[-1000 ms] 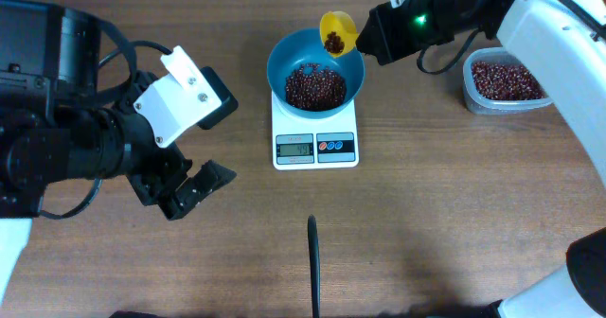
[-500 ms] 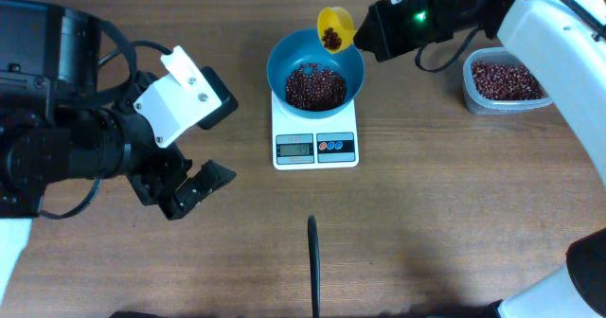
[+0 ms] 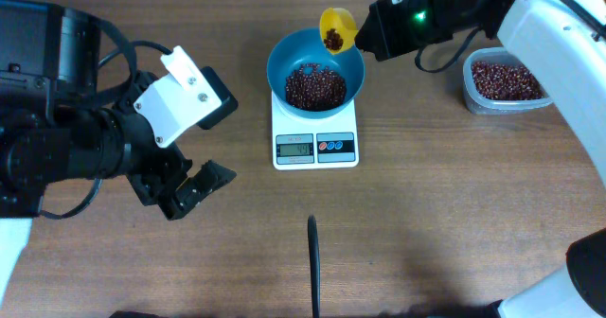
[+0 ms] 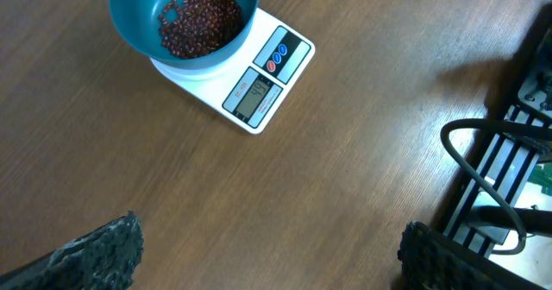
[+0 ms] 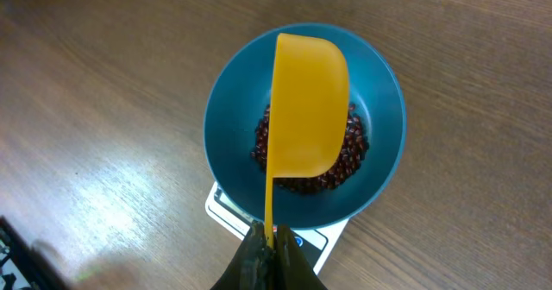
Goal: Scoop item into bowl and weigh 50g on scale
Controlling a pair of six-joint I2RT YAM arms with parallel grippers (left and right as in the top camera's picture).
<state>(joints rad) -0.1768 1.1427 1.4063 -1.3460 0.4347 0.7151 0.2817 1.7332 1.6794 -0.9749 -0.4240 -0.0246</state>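
The teal bowl (image 3: 315, 67) (image 4: 185, 18) (image 5: 388, 109) stands on the white scale (image 3: 315, 143) (image 4: 250, 87) (image 5: 228, 217) and holds a heap of dark red-brown beans (image 3: 315, 86) (image 4: 200, 21) (image 5: 349, 156). My right gripper (image 3: 365, 32) (image 5: 269, 238) is shut on the handle of a yellow scoop (image 3: 337, 29) (image 5: 306, 104), tilted over the bowl's far rim with a few beans in it. My left gripper (image 3: 189, 187) (image 4: 272, 255) hangs open over bare table to the left of the scale, nothing between its fingers (image 4: 95, 255).
A clear tub (image 3: 502, 79) with more beans stands at the right, under the right arm. A thin black upright (image 3: 313, 266) rises near the front edge. Black cables and a frame (image 4: 500, 160) lie beside the left gripper.
The scoop has risen and shifted slightly away over the bowl's far rim. The left arm has not moved.
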